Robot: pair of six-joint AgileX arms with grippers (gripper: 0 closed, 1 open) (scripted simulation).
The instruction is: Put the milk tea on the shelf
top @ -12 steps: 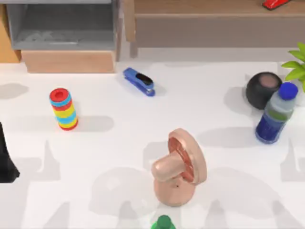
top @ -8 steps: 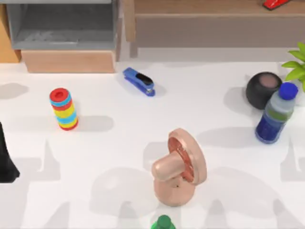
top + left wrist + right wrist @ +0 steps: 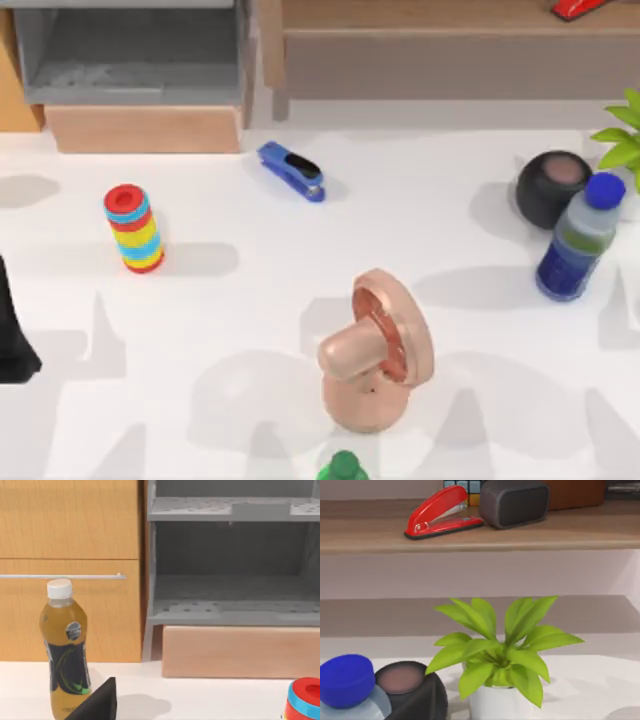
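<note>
Shifting across the lower right of the top view, the grey shadows on the worktop [image 3: 250,300] are the only change since a moment ago. My guess is that the right arm overhead has begun to stir. Every object lies where it did.

The striped cup [image 3: 133,228] with the red lid is my best guess for the milk tea, though no label is readable. It stands upright at left of centre in the top view, untouched, well apart from the shelf [image 3: 420,18] along the top edge. An amber bottle [image 3: 66,650] at the left of the left wrist view is the other candidate, so the pick is uncertain.

The left end effector [image 3: 95,705] sits low at the worktop's left edge, near the cup but not touching it. Whether it is spread or pressed together I cannot tell. The right end effector [image 3: 420,700] faces the shelf past a plant [image 3: 500,650], and its state is equally unclear.

So the task has barely begun, with nothing gripped or lifted. The shelf already carries a red stapler [image 3: 440,512] and a speaker [image 3: 515,502] towards its right, while its left stretch looks free
</note>
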